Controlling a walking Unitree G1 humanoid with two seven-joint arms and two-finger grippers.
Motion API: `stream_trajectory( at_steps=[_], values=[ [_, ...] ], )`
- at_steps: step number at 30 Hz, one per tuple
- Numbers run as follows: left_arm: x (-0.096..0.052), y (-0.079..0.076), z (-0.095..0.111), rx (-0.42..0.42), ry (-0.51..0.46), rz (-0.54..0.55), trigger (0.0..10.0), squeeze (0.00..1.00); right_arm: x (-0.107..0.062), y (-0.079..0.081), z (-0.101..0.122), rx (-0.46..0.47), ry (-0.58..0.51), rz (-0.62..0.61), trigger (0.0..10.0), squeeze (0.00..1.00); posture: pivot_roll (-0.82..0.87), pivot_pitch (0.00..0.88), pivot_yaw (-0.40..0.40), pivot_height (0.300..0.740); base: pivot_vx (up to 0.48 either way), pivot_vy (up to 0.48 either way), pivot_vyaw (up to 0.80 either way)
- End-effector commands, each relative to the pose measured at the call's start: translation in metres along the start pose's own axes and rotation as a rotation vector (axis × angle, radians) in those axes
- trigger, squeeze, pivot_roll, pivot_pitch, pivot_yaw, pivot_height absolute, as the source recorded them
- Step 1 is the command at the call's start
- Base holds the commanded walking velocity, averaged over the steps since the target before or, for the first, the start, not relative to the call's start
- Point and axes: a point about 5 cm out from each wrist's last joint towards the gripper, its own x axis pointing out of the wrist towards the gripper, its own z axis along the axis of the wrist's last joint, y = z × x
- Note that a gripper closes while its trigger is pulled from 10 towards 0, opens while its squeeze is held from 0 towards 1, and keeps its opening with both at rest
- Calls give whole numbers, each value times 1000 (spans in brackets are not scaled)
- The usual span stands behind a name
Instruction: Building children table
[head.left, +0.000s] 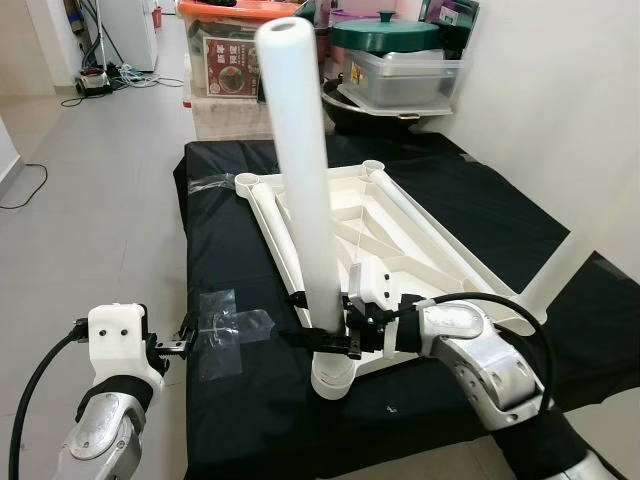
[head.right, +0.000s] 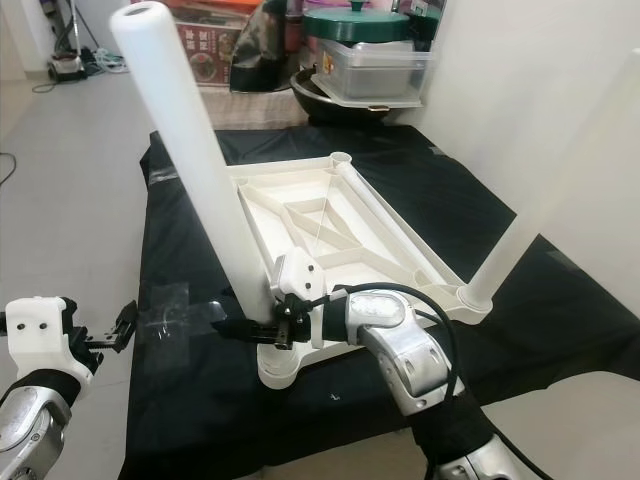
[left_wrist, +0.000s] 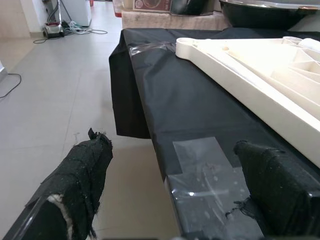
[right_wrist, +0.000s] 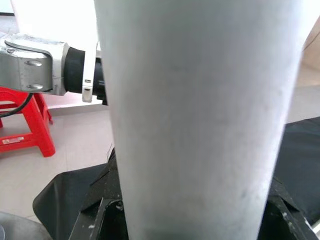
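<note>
While the right gripper clamps the upright white leg at its socket, the left gripper hovers open beside the black-covered table; holding nothing.

Black-covered table bears the upturned white tabletop and clear tape patches

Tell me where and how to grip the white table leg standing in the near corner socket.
Grip the leg low on its round shaft, just above the socket, coming in level from the side as the right gripper does. It stands nearly upright, so fingers straddle it.
</note>
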Motion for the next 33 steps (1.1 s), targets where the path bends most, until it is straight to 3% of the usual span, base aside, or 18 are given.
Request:
stream_trajectory(
  at_steps=[1,8,13,19,23,25,26,28,29,31,32,33],
  values=[
    [2,-1,-4,-11,18,8,10000,0,8,9,-18,88,49,63,0,0,111,0,-109,740,0,0,0],
    [1,1,-6,-11,23,13,10000,0,8,9,-21,110,34,23,0,0,107,0,-104,740,0,0,0],
    [2,0,-6,-12,25,10,10000,0,6,4,-23,124,9,-73,0,0,100,0,-99,740,0,0,0],
    [1,2,-6,-11,26,18,10000,0,-3,-7,-26,148,-63,-370,0,0,96,0,-95,740,0,0,0],
    [0,4,-7,-10,28,22,10000,0,-6,-3,-27,149,-72,-417,0,0,90,0,-90,740,0,0,0],
    [-1,5,-7,-5,29,24,10000,0,-14,-8,-32,142,-27,-607,0,0,81,0,-82,740,0,0,0],
    [-1,5,-7,-5,29,24,10000,0,-14,-8,-32,142,-27,-607,0,0,81,0,-82,740,0,0,0],
    [1,6,-6,2,29,24,10000,0,-25,-15,-37,158,2,-812,0,0,75,0,-74,740,0,0,0],
    [1,6,-6,2,29,24,10000,0,-25,-15,-37,158,2,-812,0,0,75,0,-74,740,0,0,0],
    [5,6,-4,8,24,21,10000,0,-49,-28,-48,183,39,-1135,0,0,75,0,-63,740,0,0,0],
    [5,6,-4,8,24,21,10000,0,-49,-28,-48,183,39,-1135,0,0,75,0,-63,740,0,0,0],
    [6,6,-4,10,21,20,10000,0,-58,-31,-52,194,52,-1250,0,0,75,0,-63,740,0,0,0]
  ],
)
